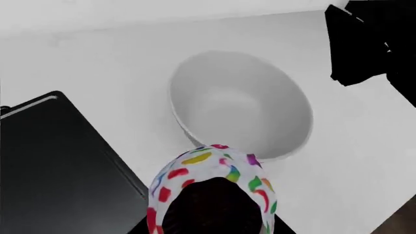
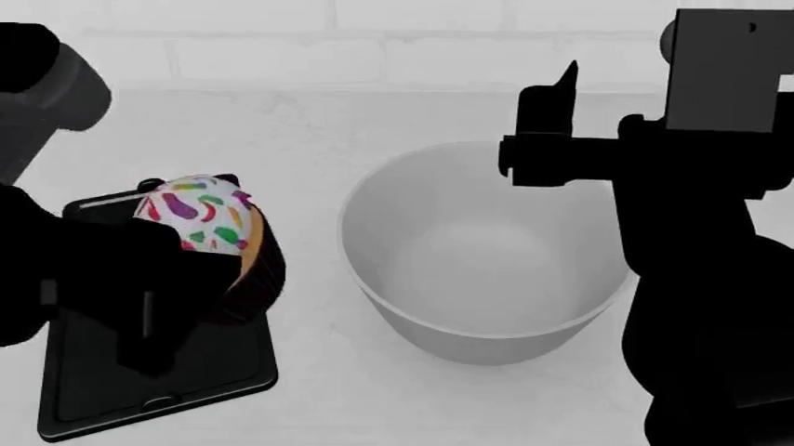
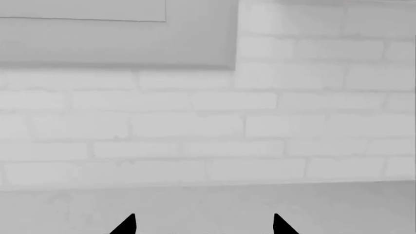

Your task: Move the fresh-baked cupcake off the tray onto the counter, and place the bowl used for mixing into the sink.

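Left gripper (image 2: 186, 279): black, clamped on the small cupcake with white frosting and multicoloured sprinkles (image 2: 205, 237); the jaws grip the dark brown wrapper from 2 sides.
Cupcake position: lifted and tilted, frosting toward the back wall, above the right part of the flat black rectangular baking tray (image 2: 149, 390). In the left wrist view the sprinkled frosting (image 1: 215, 180) fills the near foreground, with the tray (image 1: 58, 165) to one side.
Tray: lies flat on the smooth white, faintly marbled stone countertop (image 2: 310, 390), at the left of the head view; no other item shows on its visible surface.
Bowl: large plain white round bowl with deep smooth sides (image 2: 484, 255), upright on the countertop just beside the tray; interior bare (also seen from above in the left wrist view (image 1: 240, 105)).
Right gripper (image 3: 202, 225): only 2 black fingertips (image 3: 126, 225) show in the right wrist view, set apart with nothing between them, facing a white brick wall (image 3: 208, 122).
Right arm (image 2: 707, 232): black, raised at the bowl's right side, gripper above the bowl's far rim.
Sink: not in any view.
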Controlling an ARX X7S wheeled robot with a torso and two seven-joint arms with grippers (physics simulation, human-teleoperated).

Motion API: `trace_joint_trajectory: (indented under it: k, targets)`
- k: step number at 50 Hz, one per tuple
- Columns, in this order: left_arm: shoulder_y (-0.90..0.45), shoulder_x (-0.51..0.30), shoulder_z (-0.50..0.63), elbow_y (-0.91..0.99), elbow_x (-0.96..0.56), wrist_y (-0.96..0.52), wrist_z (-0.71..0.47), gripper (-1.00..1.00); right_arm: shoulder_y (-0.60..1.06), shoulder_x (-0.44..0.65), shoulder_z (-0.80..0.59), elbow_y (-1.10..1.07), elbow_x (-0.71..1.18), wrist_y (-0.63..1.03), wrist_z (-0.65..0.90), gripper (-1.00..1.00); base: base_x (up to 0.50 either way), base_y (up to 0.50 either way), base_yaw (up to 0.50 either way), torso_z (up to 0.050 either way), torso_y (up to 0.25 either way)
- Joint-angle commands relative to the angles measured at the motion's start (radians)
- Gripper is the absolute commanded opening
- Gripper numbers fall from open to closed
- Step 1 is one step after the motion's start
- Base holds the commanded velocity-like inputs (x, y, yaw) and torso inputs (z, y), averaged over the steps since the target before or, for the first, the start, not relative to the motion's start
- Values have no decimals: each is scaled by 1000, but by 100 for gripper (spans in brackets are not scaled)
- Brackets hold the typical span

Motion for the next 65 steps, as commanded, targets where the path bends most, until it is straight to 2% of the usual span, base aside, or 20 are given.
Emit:
trace_joint_trajectory:
  k: [1, 8, 16, 38, 50, 65]
  targets:
    - [98, 23, 11, 152, -107, 74, -4, -100, -9, 3, 4, -5, 6, 1, 4, 100, 0, 0, 0, 0, 0]
    - [158, 17, 25, 192, -104, 88, 7, -100, -8, 3, 5, -1, 8, -1, 6, 100, 0, 0, 0, 0, 1]
    - [244, 3, 111, 210, -52, 49, -18, -100, -13, 1, 7, -1, 16, -3, 4, 100, 0, 0, 0, 0, 0]
    - [262, 9, 163, 213, 64, 23, -48, -100, -24, 3, 19, -4, 28, -14, 9, 100, 0, 0, 0, 0, 0]
    - [253, 0, 147, 180, 99, 25, -25, -100, -27, 1, 14, 3, 32, -20, 11, 100, 0, 0, 0, 0, 1]
    - [328, 8, 204, 132, 207, -7, 2, -100, -35, 5, 19, 4, 38, -23, 17, 100, 0, 0, 0, 0, 0]
